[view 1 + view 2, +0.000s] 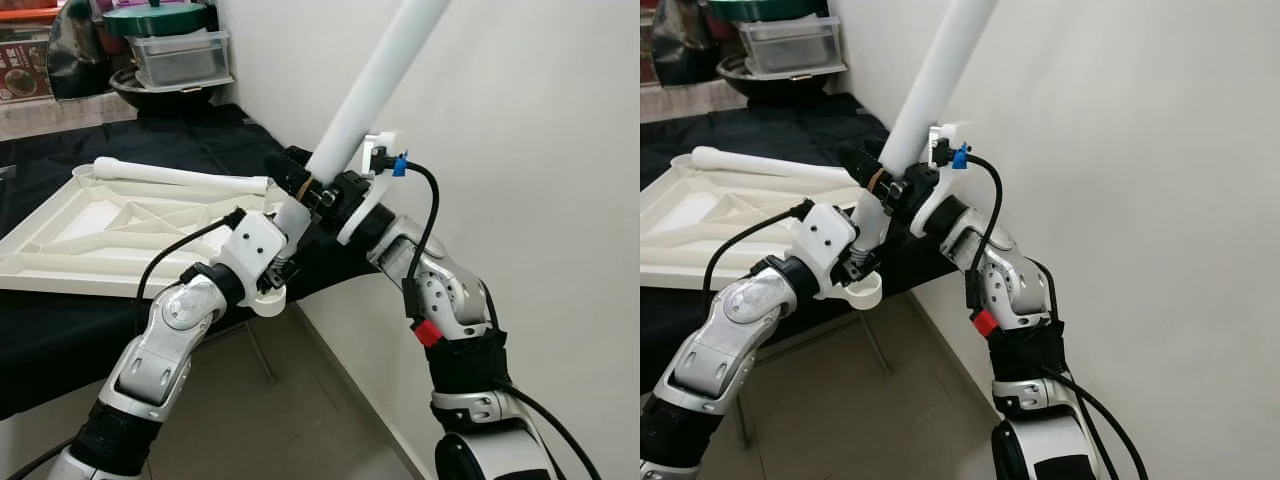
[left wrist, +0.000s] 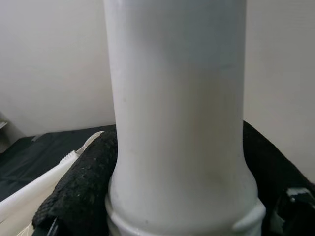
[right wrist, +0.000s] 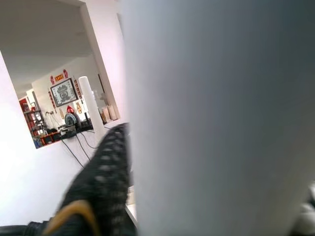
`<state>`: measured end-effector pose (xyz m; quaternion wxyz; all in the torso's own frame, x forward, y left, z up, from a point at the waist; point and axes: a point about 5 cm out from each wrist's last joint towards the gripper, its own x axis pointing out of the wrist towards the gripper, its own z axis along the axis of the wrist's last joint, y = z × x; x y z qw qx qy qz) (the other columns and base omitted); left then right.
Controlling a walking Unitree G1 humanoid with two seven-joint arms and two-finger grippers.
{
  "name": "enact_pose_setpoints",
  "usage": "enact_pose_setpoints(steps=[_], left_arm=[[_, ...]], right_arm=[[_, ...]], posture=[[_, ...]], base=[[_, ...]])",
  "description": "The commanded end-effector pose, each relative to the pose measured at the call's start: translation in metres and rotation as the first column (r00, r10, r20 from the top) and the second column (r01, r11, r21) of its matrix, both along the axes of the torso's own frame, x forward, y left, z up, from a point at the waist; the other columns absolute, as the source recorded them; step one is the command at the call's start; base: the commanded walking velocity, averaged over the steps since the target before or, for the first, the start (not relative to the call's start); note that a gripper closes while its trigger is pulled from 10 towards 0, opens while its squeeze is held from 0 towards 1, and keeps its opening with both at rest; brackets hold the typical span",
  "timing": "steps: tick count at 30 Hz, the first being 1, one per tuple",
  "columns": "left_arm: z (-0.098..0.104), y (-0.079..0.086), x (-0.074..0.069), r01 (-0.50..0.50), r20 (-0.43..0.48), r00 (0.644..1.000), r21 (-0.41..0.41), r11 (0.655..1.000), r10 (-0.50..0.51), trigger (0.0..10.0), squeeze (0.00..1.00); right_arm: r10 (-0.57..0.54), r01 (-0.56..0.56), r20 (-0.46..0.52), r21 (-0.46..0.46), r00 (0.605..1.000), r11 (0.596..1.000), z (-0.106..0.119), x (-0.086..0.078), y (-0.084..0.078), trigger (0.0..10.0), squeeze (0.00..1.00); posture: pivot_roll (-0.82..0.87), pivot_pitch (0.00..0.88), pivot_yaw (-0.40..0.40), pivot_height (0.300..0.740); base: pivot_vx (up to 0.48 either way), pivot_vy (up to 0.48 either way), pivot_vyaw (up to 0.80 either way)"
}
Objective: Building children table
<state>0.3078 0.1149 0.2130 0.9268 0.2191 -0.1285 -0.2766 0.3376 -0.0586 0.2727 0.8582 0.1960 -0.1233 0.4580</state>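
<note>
On the left, the white tabletop (image 1: 110, 235) lies upside down on the black-covered table (image 1: 60, 330), its ribbed underside facing up, and everything else can be placed from it. One white table leg (image 1: 180, 177) lies flat across its far edge, loose and not yet stood in a corner socket. Just off the tabletop's near right corner, past the table's edge and in front of the bare wall, the left gripper (image 1: 283, 262) is clenched around the narrow lower end of a second white leg (image 1: 375, 85), its wrist view looking straight up the tube from the collared base. Right beside it, a little higher along the same leg, the right gripper (image 1: 305, 180) is clamped on the tube too, black fingers (image 3: 101, 182) pressed against the white surface. The leg slants up and away to the right of the tabletop, its top out of view. The step in hand looks like carrying this leg to be fitted. The next move calls for swinging the leg back over the tabletop, turning its narrow end downward, lining it with a corner socket, then pressing or twisting it home while the tabletop stays put.
</note>
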Motion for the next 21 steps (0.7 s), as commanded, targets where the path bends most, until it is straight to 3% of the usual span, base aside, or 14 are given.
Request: enact_pose_setpoints(steps=[1,15,16,17,18,21], left_arm=[[0.0001,-0.0029,-0.0013,0.019,0.017,1.000,0.029,0.999,-0.019,10.0,0.00],[0.0006,-0.0048,-0.0022,0.028,0.029,0.999,0.037,0.999,-0.029,10.0,0.00],[0.0003,-0.0052,-0.0023,0.030,0.029,0.999,0.037,0.999,-0.031,10.0,0.00],[0.0002,-0.0054,-0.0024,0.031,0.030,0.999,0.037,0.999,-0.032,10.0,0.00],[0.0004,-0.0053,-0.0023,0.030,0.033,0.999,0.040,0.999,-0.031,10.0,0.00],[0.0018,-0.0039,-0.0014,0.024,0.042,0.999,0.044,0.999,-0.026,10.0,0.00]], right_arm=[[0.002,-0.003,0.017,0.011,1.000,1.000,0.0055,-0.0007,0.0021,10.0,0.00],[-0.038,0.037,0.021,0.032,0.999,0.999,0.0115,0.0045,-0.0026,10.0,0.00],[-0.033,0.032,0.019,0.033,0.999,0.999,0.0115,0.0043,-0.0024,6.2,0.00],[-0.029,0.028,0.019,0.033,0.999,0.999,0.0114,0.0040,-0.0021,6.2,0.00],[-0.025,0.025,0.019,0.034,1.000,0.999,0.0111,0.0035,-0.0018,0.0,0.00],[-0.016,0.016,0.018,0.032,1.000,0.999,0.0099,0.0022,-0.0001,0.0,0.00]], posture=[[0.09,0.002,-0.040,0.740],[0.09,0.001,-0.040,0.740],[0.08,0.002,-0.041,0.740],[0.08,0.002,-0.041,0.740],[0.09,0.004,-0.042,0.740],[0.08,0.004,-0.040,0.740]], base=[[0.000,0.000,0.00],[0.000,0.000,0.00],[0.000,0.000,0.00],[0.000,0.000,0.00],[0.000,0.000,0.00],[0.000,0.000,0.00]])
